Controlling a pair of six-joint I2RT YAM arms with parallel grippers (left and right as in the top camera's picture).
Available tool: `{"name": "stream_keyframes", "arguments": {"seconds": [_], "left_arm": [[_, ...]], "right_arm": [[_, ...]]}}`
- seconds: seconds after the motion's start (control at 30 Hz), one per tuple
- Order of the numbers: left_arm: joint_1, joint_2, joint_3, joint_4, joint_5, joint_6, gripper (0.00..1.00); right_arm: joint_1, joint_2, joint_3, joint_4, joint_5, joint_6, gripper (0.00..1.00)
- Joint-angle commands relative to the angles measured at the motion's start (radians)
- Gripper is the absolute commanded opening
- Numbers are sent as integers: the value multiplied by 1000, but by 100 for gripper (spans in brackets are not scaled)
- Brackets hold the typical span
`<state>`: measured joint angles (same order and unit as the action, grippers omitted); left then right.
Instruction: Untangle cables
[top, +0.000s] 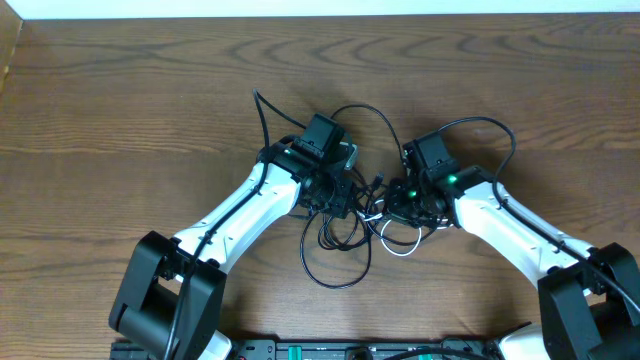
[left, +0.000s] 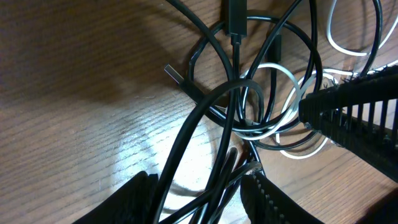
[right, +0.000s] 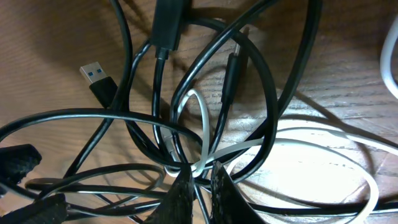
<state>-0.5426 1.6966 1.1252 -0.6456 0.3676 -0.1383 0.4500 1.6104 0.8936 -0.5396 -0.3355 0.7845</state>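
Cables (top: 345, 235): tangled heap on the worktop (top: 120, 100), between both sets of fingers
Left fingers (left: 134, 202): apart, black cables running loose between them
Right fingers (right: 177, 199): nearly closed, pinching cables at the knot, loops fanning ahead
Nearer the knot: right fingers
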Motion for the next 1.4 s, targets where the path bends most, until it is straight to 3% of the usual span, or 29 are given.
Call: {"name": "stream_keyframes", "arguments": {"seconds": [0.0, 1.37], "left_arm": [[0, 2, -9, -2, -2, -5, 49], [0, 2, -9, -5, -2, -5, 48]], "right_arm": [[11, 0, -8, 2, 47, 31, 8], [76, 0, -39, 91, 150, 103, 5]]}}
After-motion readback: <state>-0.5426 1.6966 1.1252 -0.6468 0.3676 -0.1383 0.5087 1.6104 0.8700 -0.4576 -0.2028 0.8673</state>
